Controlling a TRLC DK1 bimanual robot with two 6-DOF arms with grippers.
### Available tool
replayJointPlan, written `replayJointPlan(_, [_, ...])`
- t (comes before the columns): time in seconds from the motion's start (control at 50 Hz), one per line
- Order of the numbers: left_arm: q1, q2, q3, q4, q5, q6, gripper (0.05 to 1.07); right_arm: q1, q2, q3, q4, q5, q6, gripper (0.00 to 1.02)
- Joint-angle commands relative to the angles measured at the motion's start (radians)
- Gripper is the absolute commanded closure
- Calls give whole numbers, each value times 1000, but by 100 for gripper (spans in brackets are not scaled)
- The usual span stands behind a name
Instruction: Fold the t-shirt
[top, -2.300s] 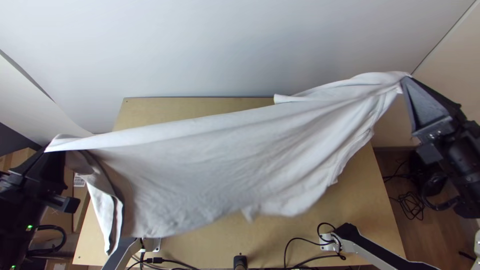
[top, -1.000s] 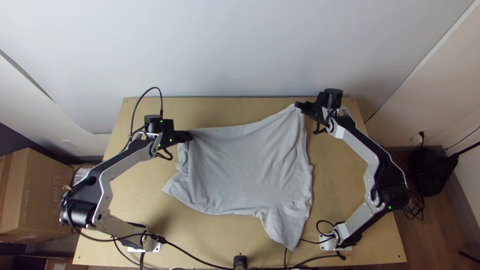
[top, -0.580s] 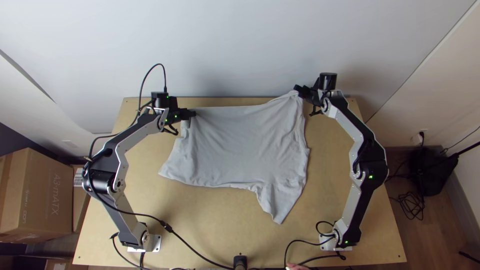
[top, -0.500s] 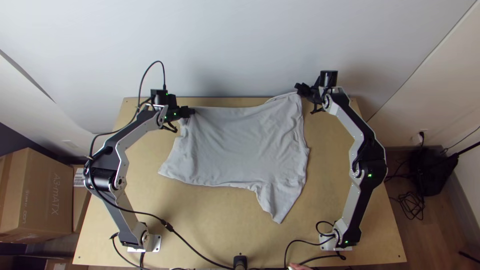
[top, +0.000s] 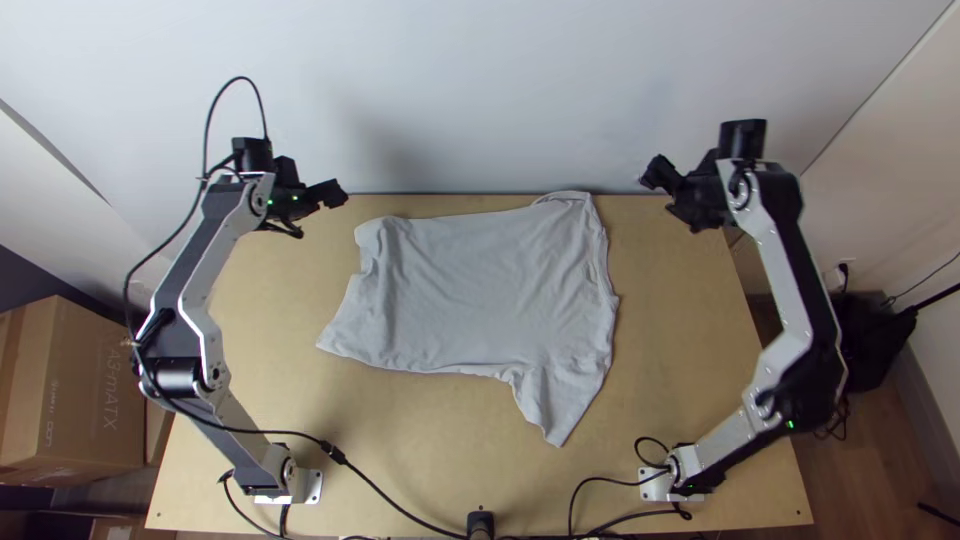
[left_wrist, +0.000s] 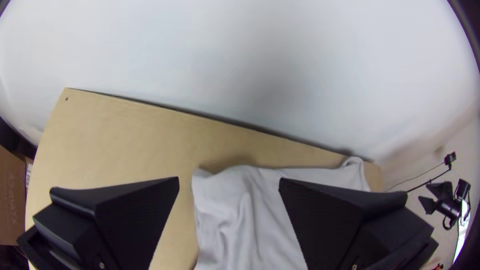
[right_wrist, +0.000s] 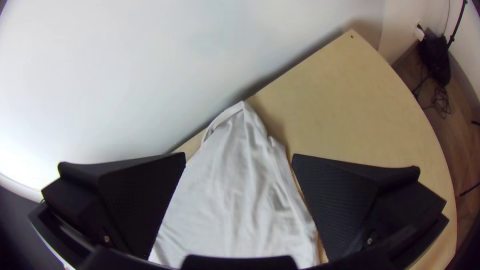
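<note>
Both wrist views crop the t-shirt (top: 480, 290); left tool (top: 334, 193), right tool (top: 656, 174) gape wide, empty.

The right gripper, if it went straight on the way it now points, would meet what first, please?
Most likely the t-shirt, near its far right corner, seen between the right gripper's open fingers, though depth is unclear.

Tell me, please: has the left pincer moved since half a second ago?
Yes. In the top view, against the table's far edge, the left pincer has moved left and up to that edge, away from the t-shirt.
</note>
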Motion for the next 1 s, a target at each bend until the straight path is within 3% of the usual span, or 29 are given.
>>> replayJointPlan(0.0, [6, -138, -70, -32, 25, -4, 10, -40, -87, -151, -97, -70, -42, 4])
replayJointPlan(0.32, [3, -448, -316, -30, 32, -15, 10, -18, -343, -619, -241, -80, -372, 4])
replayJointPlan(0.5, [4, -554, -397, -40, 32, -22, 10, 34, -369, -754, -298, -83, -401, 6])
replayJointPlan(0.62, [6, -608, -432, -55, 30, -30, 10, 65, -366, -822, -286, -91, -423, 34])
replayJointPlan(0.7, [6, -637, -458, -61, 29, -31, 10, 83, -364, -865, -243, -91, -423, 42])
replayJointPlan(0.98, [23, -705, -511, -81, 19, -31, 10, 101, -315, -921, -143, -96, -418, 43])
